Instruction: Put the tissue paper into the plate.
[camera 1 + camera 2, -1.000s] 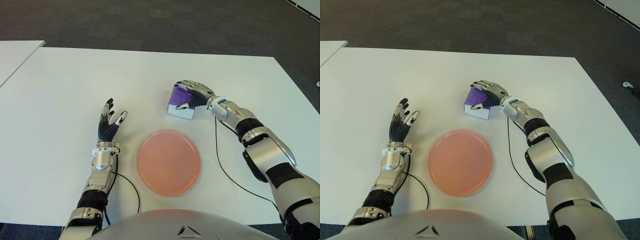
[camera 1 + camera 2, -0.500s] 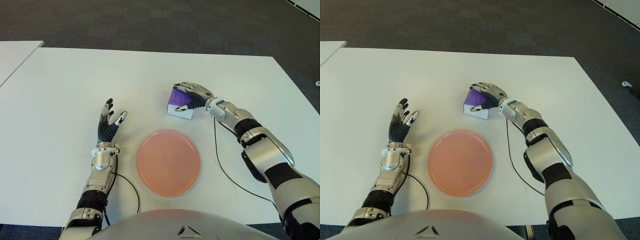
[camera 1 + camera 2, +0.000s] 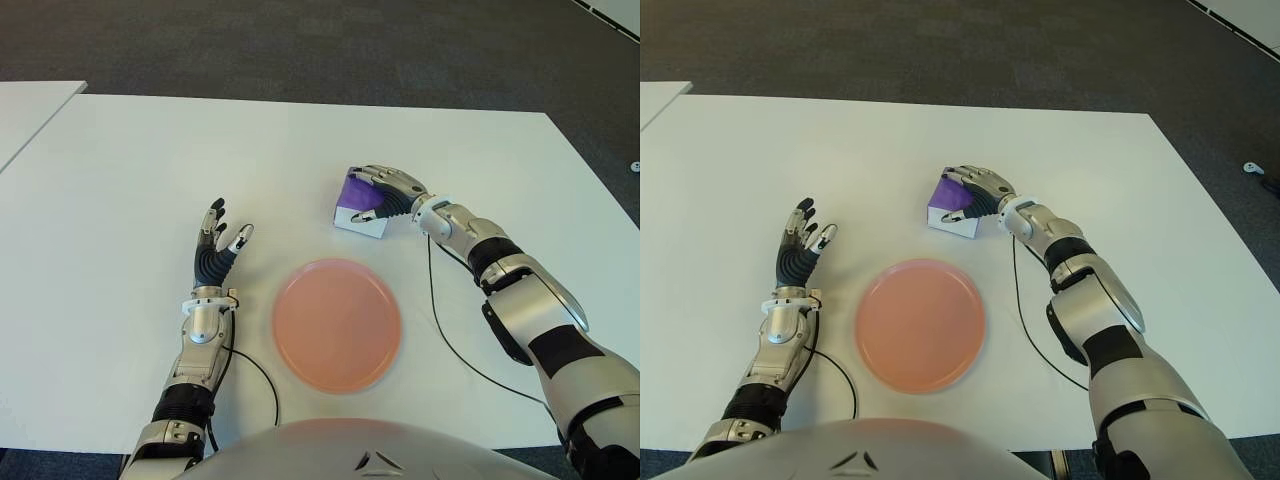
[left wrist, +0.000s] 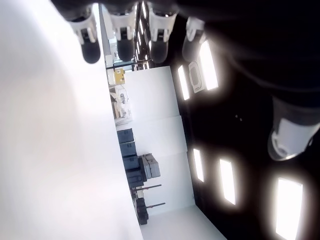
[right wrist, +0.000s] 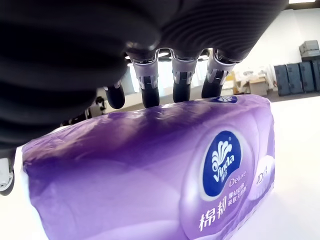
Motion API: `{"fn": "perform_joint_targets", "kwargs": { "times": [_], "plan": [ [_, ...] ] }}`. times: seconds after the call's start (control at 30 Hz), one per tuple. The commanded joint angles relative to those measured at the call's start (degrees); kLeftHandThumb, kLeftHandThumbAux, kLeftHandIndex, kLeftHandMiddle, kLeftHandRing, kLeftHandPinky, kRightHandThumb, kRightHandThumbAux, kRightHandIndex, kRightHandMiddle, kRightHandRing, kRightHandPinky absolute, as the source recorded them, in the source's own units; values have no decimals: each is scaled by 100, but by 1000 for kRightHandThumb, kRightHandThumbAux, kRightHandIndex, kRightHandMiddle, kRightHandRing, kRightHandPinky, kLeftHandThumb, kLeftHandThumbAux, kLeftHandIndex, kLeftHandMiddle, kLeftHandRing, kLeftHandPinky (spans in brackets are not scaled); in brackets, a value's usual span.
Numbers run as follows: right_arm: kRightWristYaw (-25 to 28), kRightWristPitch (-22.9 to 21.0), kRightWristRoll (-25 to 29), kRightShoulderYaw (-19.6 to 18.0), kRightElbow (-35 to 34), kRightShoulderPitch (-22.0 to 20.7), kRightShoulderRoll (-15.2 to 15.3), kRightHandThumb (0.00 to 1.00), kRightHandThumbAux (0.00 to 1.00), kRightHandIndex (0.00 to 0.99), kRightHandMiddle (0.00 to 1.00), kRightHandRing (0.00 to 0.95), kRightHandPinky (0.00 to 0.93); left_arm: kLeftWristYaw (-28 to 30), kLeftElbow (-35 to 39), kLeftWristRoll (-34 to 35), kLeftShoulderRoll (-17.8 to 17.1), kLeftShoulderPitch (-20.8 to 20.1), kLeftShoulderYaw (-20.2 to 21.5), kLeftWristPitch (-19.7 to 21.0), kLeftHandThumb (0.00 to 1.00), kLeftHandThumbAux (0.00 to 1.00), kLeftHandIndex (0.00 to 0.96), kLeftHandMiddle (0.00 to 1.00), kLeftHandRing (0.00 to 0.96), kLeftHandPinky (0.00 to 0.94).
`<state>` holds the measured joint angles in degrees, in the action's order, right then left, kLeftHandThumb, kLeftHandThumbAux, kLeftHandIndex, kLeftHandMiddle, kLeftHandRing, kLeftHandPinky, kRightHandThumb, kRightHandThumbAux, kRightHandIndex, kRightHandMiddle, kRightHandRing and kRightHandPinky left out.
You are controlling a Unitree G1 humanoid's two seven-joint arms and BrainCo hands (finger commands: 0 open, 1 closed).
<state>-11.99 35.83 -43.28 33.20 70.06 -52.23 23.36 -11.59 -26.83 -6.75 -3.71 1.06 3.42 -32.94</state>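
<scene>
Grasping hand: right hand (image 3: pixel 385 192) is open over the top of the tissue paper pack (image 3: pixel 360 205), fingers (image 5: pixel 149 87) reaching over its far face, thumb on the near side; the grip is not yet closed on the pack.
Tissue paper pack: purple and white soft pack, apparently resting on the tabletop (image 3: pixel 150 160), toward the middle, nearer the far edge than the plate is.
Plate: pink round plate (image 3: pixel 337 323) sits near the front edge, close to the robot's body, well apart from the pack and empty.
Left hand: left hand (image 3: pixel 216 250) shows just beside the plate on its left, fingers spread and holding nothing.
Step in hand: securing the grasp before the lift, as I judge it.
Doing it well: squeeze the soft pack evenly between thumb and fingers so it does not buckle or slip, lift it straight off the tabletop, carry it toward the front edge, and lower it over the plate's centre before letting go.
Cable: a thin black cable (image 3: pixel 445 330) lies between plate and right arm; keep the pack clear of it.
</scene>
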Motion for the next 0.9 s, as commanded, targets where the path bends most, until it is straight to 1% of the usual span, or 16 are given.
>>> {"fn": "perform_joint_targets", "kwargs": {
  "times": [0.03, 0.17, 0.3, 0.4, 0.53, 0.9],
  "plan": [
    [20, -142, -69, 89, 153, 157, -99, 273, 394, 0, 0, 0, 0, -46, -241, -83, 37, 317, -18, 63, 0, 484, 0, 0, 0, 0],
    [-39, -236, -147, 182, 229, 225, -167, 277, 395, 0, 0, 0, 0, -22, -245, -75, 26, 321, -24, 58, 0, 481, 0, 0, 0, 0],
    [-179, -386, -266, 333, 343, 334, -303, 279, 400, 0, 0, 0, 0, -19, -247, -76, 21, 317, -27, 72, 0, 478, 0, 0, 0, 0],
    [-347, -609, -419, 521, 501, 500, -478, 277, 407, 0, 0, 0, 0, -38, -236, -93, 22, 322, -30, 82, 0, 477, 0, 0, 0, 0],
    [-477, -851, -528, 700, 677, 683, -588, 275, 417, 0, 0, 0, 0, -52, -216, -96, 31, 338, -26, 74, 0, 477, 0, 0, 0, 0],
    [-456, -1079, -461, 809, 781, 844, -690, 285, 439, 0, 0, 0, 0, -14, -164, -75, 19, 418, -24, 21, 0, 478, 0, 0, 0, 0]
  ]
}}
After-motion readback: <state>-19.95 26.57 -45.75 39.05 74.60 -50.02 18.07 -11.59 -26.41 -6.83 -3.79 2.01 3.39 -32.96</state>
